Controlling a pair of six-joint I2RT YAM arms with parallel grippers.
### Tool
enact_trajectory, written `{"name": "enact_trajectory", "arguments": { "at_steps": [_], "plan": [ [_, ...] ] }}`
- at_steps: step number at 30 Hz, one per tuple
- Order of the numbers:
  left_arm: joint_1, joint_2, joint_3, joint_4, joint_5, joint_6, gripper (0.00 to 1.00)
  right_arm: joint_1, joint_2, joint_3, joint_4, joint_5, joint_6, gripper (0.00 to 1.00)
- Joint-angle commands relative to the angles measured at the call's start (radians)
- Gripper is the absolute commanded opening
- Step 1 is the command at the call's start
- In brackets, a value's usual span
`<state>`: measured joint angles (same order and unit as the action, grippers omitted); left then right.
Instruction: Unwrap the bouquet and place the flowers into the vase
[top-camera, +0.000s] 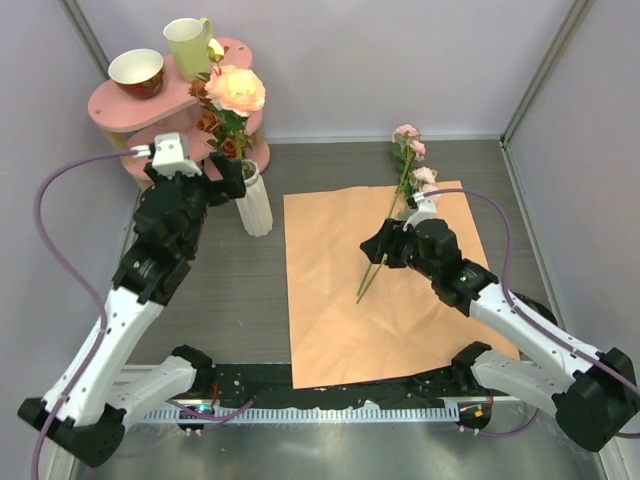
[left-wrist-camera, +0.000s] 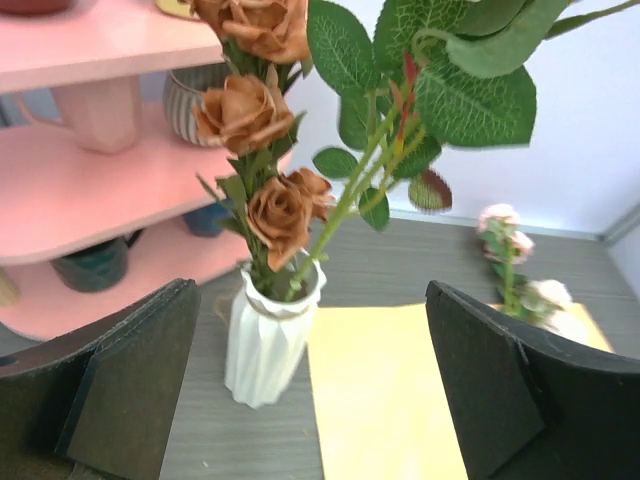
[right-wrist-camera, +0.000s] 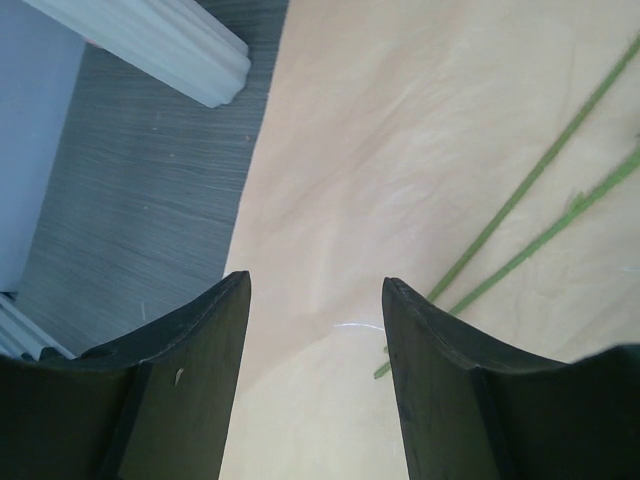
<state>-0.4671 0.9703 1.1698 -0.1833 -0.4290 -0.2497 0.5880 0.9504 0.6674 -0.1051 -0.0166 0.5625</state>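
You've got the paper (top-camera: 330, 300) spread flat, and rust and peach roses (top-camera: 236, 92) stand in the vase (top-camera: 255, 208), far left. Pink flowers (top-camera: 408, 150) lie far right, yet to go in. The left end effector (top-camera: 228, 178) gapes wide and empty by the vase; the right end effector (right-wrist-camera: 316, 300), part-spread, holds nothing. Grey worktop (top-camera: 230, 300), pale walls.

Bright, even light, faint shadows; the jaws look sharp in both wrist views.

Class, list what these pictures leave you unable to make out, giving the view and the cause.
Top view: vase rim, hidden behind the left claw.
Right wrist view: loose flowers' heads, cut off by the edge; only stems show.
Left wrist view: dark mug, shadowed under the pink shelf.
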Motion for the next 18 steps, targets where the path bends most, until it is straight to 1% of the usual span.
{"name": "enact_trajectory", "arguments": {
  "at_steps": [1,5,6,8,9,10,11,12,13,14,15,16,18],
  "plan": [
    [0.007,-0.161,-0.088,-0.149,0.125,-0.149,1.0,-0.007,0.074,0.038,-0.024,0.072,0.028,0.61],
    [0.005,-0.272,-0.208,-0.245,0.235,-0.235,1.0,-0.027,0.155,0.078,-0.065,0.125,0.045,0.6],
    [0.005,-0.288,-0.229,-0.261,0.296,-0.253,1.0,-0.036,0.169,0.087,-0.079,0.157,0.05,0.58],
    [0.005,-0.327,-0.295,-0.275,0.373,-0.307,1.0,-0.082,0.209,0.104,-0.111,0.182,0.066,0.54],
    [0.005,-0.335,-0.318,-0.269,0.456,-0.322,1.0,-0.103,0.223,0.107,-0.12,0.188,0.091,0.51],
    [0.005,-0.341,-0.338,-0.26,0.495,-0.338,1.0,-0.125,0.238,0.11,-0.122,0.179,0.1,0.48],
    [0.007,-0.346,-0.378,-0.252,0.524,-0.368,1.0,-0.181,0.266,0.115,-0.123,0.167,0.111,0.46],
    [0.005,-0.343,-0.398,-0.242,0.553,-0.382,1.0,-0.206,0.284,0.119,-0.123,0.135,0.12,0.41],
    [0.005,-0.341,-0.415,-0.214,0.608,-0.398,1.0,-0.232,0.3,0.123,-0.125,0.124,0.12,0.4],
    [0.005,-0.335,-0.447,-0.199,0.634,-0.425,0.99,-0.258,0.327,0.136,-0.125,0.122,0.12,0.39],
    [0.005,-0.314,-0.459,-0.182,0.666,-0.437,0.99,-0.266,0.34,0.146,-0.125,0.122,0.106,0.36],
    [0.005,-0.3,-0.47,-0.145,0.714,-0.453,0.99,-0.272,0.349,0.155,-0.128,0.135,0.103,0.36],
    [0.005,-0.256,-0.489,-0.114,0.766,-0.474,0.98,-0.28,0.373,0.173,-0.122,0.162,0.096,0.35]
  ]
}}
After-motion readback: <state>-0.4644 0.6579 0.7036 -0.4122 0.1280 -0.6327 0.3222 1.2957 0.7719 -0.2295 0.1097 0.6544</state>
